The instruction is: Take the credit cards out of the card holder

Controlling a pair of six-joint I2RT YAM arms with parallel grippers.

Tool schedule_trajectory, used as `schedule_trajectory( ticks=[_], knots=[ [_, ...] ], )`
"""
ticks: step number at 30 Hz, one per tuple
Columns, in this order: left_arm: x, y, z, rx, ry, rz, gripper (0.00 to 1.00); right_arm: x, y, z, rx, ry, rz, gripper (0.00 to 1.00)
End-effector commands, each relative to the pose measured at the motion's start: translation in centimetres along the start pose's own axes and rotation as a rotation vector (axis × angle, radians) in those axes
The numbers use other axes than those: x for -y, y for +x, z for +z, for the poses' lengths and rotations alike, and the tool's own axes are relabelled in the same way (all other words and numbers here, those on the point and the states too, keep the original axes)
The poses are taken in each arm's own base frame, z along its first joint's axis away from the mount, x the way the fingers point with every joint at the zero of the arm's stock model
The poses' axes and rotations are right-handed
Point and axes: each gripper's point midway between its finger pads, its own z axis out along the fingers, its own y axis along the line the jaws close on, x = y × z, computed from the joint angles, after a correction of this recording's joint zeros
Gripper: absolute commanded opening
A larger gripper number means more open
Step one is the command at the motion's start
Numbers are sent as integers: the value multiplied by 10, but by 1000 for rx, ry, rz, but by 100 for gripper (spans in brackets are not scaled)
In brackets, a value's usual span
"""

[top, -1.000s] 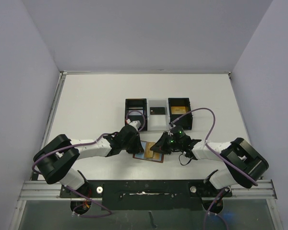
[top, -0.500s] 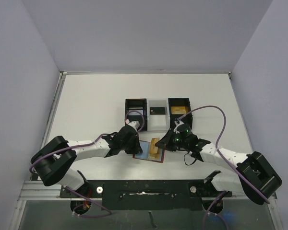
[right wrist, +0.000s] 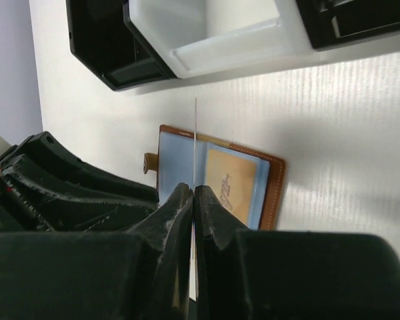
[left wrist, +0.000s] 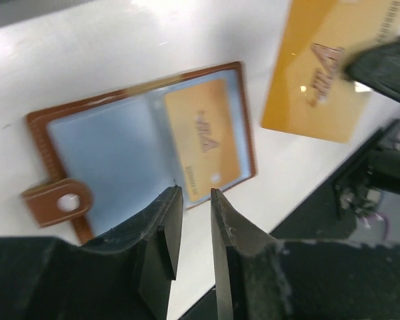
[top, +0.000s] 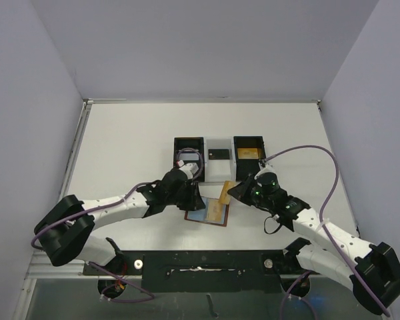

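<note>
Card holder [top: 197, 215] lying open on desk [top: 120, 153], credit card [left wrist: 203, 140] in its pocket, second credit card [top: 224, 193] at holder's 1 o'clock, clamped in right fingers [right wrist: 193, 195], left fingers [left wrist: 218, 210] narrowly parted, empty, above holder.

Left wrist upper right: lifted credit card [left wrist: 320, 80] cropped by top edge, print blurred, corner behind right gripper [right wrist: 193, 193]; lower edge of card holder [left wrist: 107, 153] hidden behind left gripper [left wrist: 195, 195]; right wrist top: tray [right wrist: 220, 48] cropped.
</note>
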Motion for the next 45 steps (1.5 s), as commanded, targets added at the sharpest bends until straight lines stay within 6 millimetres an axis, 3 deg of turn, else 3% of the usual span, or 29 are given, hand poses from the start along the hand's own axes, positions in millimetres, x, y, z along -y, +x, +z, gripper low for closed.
schedule_trajectory(
  ticks=[1,4,8,12,18,22,28,31,36,39,42,45],
  knots=[
    [64,-20,-1,-3,261,74,24,-3,-34,-11,150,39,-9,0],
    [65,-9,13,-59,287,69,24,1,-35,-13,165,47,-8,0],
    [28,1,30,-84,112,34,21,-1,-37,-14,172,41,-18,0],
    [-1,8,30,-64,0,29,19,0,-45,-20,200,66,-42,0],
    [-12,11,25,-63,-46,28,19,3,-53,-27,230,98,-81,0],
    [-3,4,19,-40,-19,33,20,3,-64,-35,272,124,-138,0],
    [29,-24,-2,54,84,61,25,-5,-99,-58,381,178,-240,0],
    [34,-38,-14,109,87,80,32,-5,-118,-69,414,223,-266,0],
    [18,-61,-38,180,38,70,46,1,-148,-77,395,198,-241,0],
    [-5,-80,-59,230,-11,37,55,4,-166,-80,381,118,-220,0],
    [-26,-92,-78,261,-58,0,66,4,-178,-81,394,84,-262,0],
    [-39,-104,-99,277,-74,-7,70,0,-192,-80,436,78,-355,0]
  ],
)
